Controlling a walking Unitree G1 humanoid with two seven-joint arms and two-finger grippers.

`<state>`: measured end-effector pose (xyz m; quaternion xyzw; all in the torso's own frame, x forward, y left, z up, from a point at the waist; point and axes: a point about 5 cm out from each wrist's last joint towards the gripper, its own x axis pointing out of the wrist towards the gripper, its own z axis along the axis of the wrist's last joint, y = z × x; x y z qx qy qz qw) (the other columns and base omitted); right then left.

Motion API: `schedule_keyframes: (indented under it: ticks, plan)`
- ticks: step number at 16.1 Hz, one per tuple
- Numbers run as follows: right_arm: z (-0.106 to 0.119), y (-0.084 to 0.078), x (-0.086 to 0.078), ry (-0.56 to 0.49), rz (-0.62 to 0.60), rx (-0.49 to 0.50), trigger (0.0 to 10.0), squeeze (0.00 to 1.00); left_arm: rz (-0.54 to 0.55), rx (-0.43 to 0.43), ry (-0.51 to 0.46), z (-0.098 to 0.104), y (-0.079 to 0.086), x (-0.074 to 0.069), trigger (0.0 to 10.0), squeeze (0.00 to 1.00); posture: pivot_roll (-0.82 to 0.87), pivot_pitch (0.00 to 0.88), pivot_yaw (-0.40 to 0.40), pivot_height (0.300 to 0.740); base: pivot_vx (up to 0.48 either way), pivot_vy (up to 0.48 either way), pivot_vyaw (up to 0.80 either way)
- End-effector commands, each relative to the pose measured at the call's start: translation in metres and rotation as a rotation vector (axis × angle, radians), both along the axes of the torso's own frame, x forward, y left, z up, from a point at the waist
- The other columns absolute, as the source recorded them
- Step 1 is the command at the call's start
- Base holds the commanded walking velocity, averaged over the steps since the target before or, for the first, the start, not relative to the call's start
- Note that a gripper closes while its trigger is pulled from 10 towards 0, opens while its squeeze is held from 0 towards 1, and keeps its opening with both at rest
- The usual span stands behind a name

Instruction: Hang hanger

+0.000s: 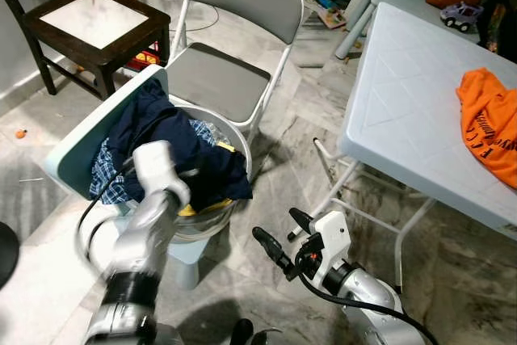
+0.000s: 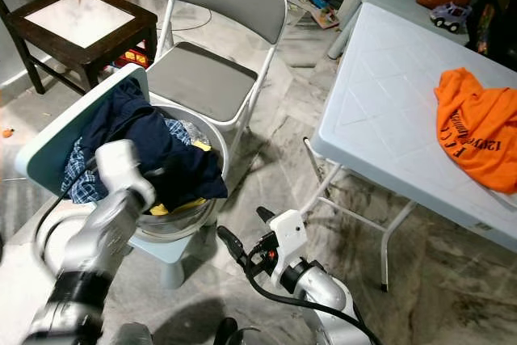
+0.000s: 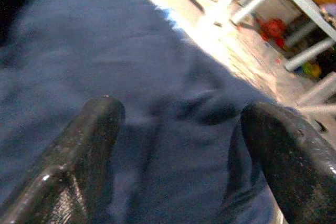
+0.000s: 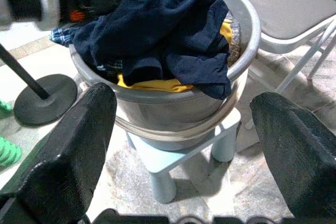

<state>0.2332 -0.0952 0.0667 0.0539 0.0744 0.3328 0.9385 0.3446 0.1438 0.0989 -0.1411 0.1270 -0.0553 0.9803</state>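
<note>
folding chair (image 1: 230, 54) behind laundry basin (image 4: 173, 108), table (image 1: 404, 103) rt

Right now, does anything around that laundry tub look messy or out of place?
Yes. The dark navy garment spills over the rim of the grey plastic tub, which sits on a small pale stool. A checked blue cloth hangs off the left side. On the white folding table, a crumpled orange shirt lies unfolded.
</note>
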Motion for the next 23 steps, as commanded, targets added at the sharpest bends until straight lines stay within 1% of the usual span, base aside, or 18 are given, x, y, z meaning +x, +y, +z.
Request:
schedule_keyframes:
  ticks: [1, 2, 3, 4, 5, 7, 8, 10, 11, 12, 14, 15, 17, 18, 20, 21, 22, 23]
  plan:
    - [-0.005, -0.005, -0.003, 0.016, -0.017, -0.005, 10.0, 0.00, -0.085, 0.042, 0.014, -0.006, -0.020, 0.002, 0.0, 0.05, 0.31, 0.160, -0.207, 0.740, 0.000, 0.000, 0.00]
    - [-0.004, -0.006, -0.003, 0.018, -0.033, 0.011, 10.0, 0.00, -0.139, 0.078, 0.015, -0.007, -0.031, 0.005, 0.0, 0.00, 0.30, 0.158, -0.202, 0.740, 0.000, 0.000, 0.00]
    - [-0.003, -0.007, -0.002, 0.018, -0.053, 0.025, 10.0, 0.00, -0.192, 0.113, 0.019, -0.006, -0.041, 0.007, 0.0, 0.00, 0.30, 0.158, -0.202, 0.740, 0.000, 0.000, 0.00]
    - [-0.002, -0.009, -0.002, 0.014, -0.070, 0.024, 10.0, 0.00, -0.238, 0.143, 0.012, -0.005, -0.051, 0.008, 0.0, 0.00, 0.28, 0.149, -0.177, 0.740, 0.000, 0.000, 0.00]
    - [-0.003, -0.011, -0.002, 0.012, -0.089, 0.021, 10.0, 0.00, -0.268, 0.153, -0.007, -0.003, -0.057, 0.010, 0.0, 0.00, 0.28, 0.145, -0.160, 0.740, 0.000, 0.000, 0.00]
    - [-0.004, -0.012, -0.002, 0.010, -0.113, 0.026, 10.0, 0.00, -0.300, 0.181, -0.021, -0.002, -0.061, 0.012, 0.0, 0.00, 0.27, 0.142, -0.138, 0.740, 0.000, 0.000, 0.00]
    - [-0.005, -0.010, -0.003, 0.007, -0.176, 0.055, 10.0, 0.00, -0.367, 0.212, -0.013, -0.003, -0.065, 0.013, 0.0, 0.00, 0.26, 0.139, -0.082, 0.740, 0.000, 0.000, 0.00]
    - [-0.007, -0.006, -0.005, 0.010, -0.209, 0.078, 10.0, 0.00, -0.417, 0.269, -0.007, -0.004, -0.066, 0.013, 0.0, 0.00, 0.25, 0.139, -0.028, 0.740, 0.000, 0.000, 0.00]
    - [-0.009, -0.002, -0.007, 0.013, -0.249, 0.097, 10.0, 0.00, -0.486, 0.299, -0.016, -0.002, -0.074, 0.014, 0.0, 0.00, 0.24, 0.140, 0.023, 0.740, 0.000, 0.000, 0.00]
    - [-0.010, 0.000, -0.008, 0.015, -0.270, 0.106, 10.0, 0.00, -0.525, 0.316, -0.027, 0.000, -0.079, 0.014, 0.0, 0.00, 0.23, 0.140, 0.036, 0.740, 0.000, 0.000, 0.00]
    - [-0.011, 0.002, -0.009, 0.015, -0.297, 0.117, 10.0, 0.00, -0.590, 0.361, -0.040, 0.001, -0.088, 0.013, 0.0, 0.00, 0.21, 0.139, 0.068, 0.740, 0.000, 0.000, 0.00]
    - [-0.013, 0.001, -0.012, 0.014, -0.328, 0.119, 10.0, 0.00, -0.688, 0.395, -0.055, 0.000, -0.105, 0.007, 0.0, 0.00, 0.19, 0.136, 0.084, 0.740, 0.000, 0.000, 0.00]
    - [-0.012, -0.003, -0.013, 0.005, -0.358, 0.111, 10.0, 0.00, -0.780, 0.420, -0.068, -0.004, -0.122, 0.000, 0.0, 0.00, 0.17, 0.131, 0.089, 0.740, 0.000, 0.000, 0.00]
    - [-0.012, -0.009, -0.014, -0.003, -0.372, 0.099, 10.0, 0.00, -0.808, 0.428, -0.089, -0.006, -0.131, -0.005, 0.0, 0.00, 0.14, 0.125, 0.082, 0.740, 0.000, 0.000, 0.00]
    - [-0.012, -0.017, -0.015, -0.010, -0.382, 0.079, 10.0, 0.00, -0.784, 0.413, -0.135, -0.005, -0.133, -0.006, 0.0, 0.00, 0.13, 0.113, 0.070, 0.740, 0.000, 0.000, 0.00]
    - [-0.011, -0.020, -0.015, -0.015, -0.387, 0.072, 10.0, 0.00, -0.768, 0.425, -0.175, -0.003, -0.130, -0.005, 8.7, 0.00, 0.12, 0.108, 0.061, 0.740, 0.000, 0.000, 0.00]
    - [-0.011, -0.022, -0.014, -0.020, -0.390, 0.066, 10.0, 0.00, -0.765, 0.455, -0.234, -0.001, -0.126, -0.006, 10.0, 0.00, 0.12, 0.105, 0.054, 0.740, 0.000, 0.000, 0.00]
    - [-0.009, -0.027, -0.012, -0.031, -0.398, 0.050, 10.0, 0.00, -0.743, 0.523, -0.382, 0.005, -0.115, -0.007, 10.0, 0.00, 0.12, 0.104, 0.042, 0.740, 0.000, 0.000, 0.00]
